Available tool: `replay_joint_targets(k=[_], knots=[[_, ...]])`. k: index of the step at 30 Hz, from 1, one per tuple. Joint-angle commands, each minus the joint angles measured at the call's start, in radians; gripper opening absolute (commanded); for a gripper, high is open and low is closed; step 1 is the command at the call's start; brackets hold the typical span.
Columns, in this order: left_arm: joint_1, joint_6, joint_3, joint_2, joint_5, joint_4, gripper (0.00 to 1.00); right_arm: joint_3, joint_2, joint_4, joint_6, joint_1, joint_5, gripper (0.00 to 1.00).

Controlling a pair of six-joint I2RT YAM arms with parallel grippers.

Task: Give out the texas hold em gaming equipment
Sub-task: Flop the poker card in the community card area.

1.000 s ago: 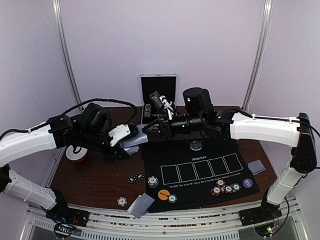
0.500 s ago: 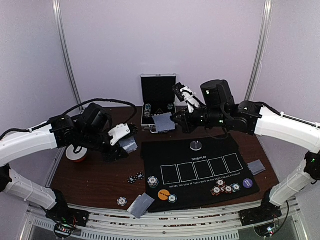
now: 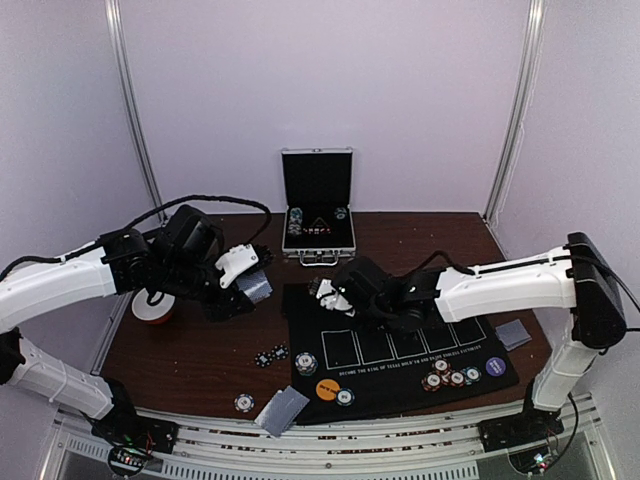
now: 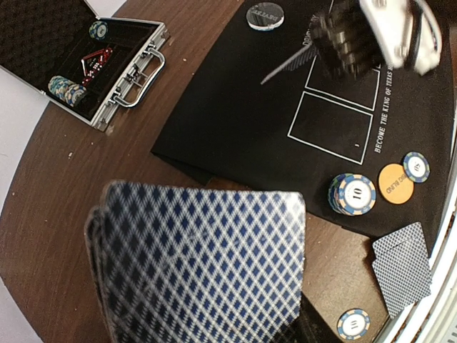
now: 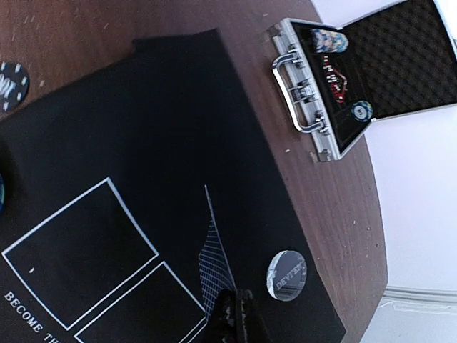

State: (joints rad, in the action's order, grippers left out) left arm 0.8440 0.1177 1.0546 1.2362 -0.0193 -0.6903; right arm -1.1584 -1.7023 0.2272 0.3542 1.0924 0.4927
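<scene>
My left gripper [image 3: 248,280] is shut on a deck of blue diamond-backed cards [image 4: 207,264], held above the table left of the black mat [image 3: 400,345]; the deck hides its fingers in the left wrist view. My right gripper [image 5: 234,306] is shut on a single card [image 5: 214,268], seen nearly edge-on, low over the mat's left boxes. It also shows in the left wrist view. The silver dealer disc [image 5: 285,275] lies beside it. A chip stack [image 4: 352,194], an orange disc [image 4: 393,184] and a purple disc [image 3: 495,367] lie on the mat.
The open silver case [image 3: 318,205] stands at the back. A red-and-white round thing [image 3: 155,308] sits at the left. Loose chips [image 3: 271,355] and a card pair [image 3: 282,410] lie near the front, more chips [image 3: 450,378] and cards [image 3: 513,333] at right.
My right gripper took a card from the deck, lifted it toward the case, then swept down and forward over the mat's left side. The left arm barely moved.
</scene>
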Motion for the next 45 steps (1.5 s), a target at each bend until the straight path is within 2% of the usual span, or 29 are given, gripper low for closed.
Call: replay_joint_targets(k=[1, 8, 13, 21, 44, 45], knots=[[-0.008, -0.012, -0.003, -0.022, -0.003, 0.028, 0.43, 0.043, -0.071, -0.002, 0.122, 0.068, 0.034, 0.00], [-0.008, -0.008, 0.002, -0.012, 0.001, 0.028, 0.43, 0.069, -0.124, 0.021, 0.003, 0.107, -0.169, 0.00], [-0.008, -0.007, -0.001, -0.019, 0.002, 0.028, 0.43, 0.094, -0.140, -0.008, -0.001, 0.108, -0.249, 0.00], [-0.008, -0.006, -0.003, -0.020, 0.004, 0.028, 0.43, 0.051, -0.197, 0.009, 0.020, 0.107, -0.260, 0.00], [-0.008, 0.003, -0.006, -0.021, 0.002, 0.028, 0.43, 0.084, -0.176, 0.021, 0.101, 0.107, -0.266, 0.00], [-0.009, 0.003, -0.007, -0.021, 0.002, 0.028, 0.43, 0.083, -0.176, 0.027, 0.102, 0.106, -0.262, 0.03]])
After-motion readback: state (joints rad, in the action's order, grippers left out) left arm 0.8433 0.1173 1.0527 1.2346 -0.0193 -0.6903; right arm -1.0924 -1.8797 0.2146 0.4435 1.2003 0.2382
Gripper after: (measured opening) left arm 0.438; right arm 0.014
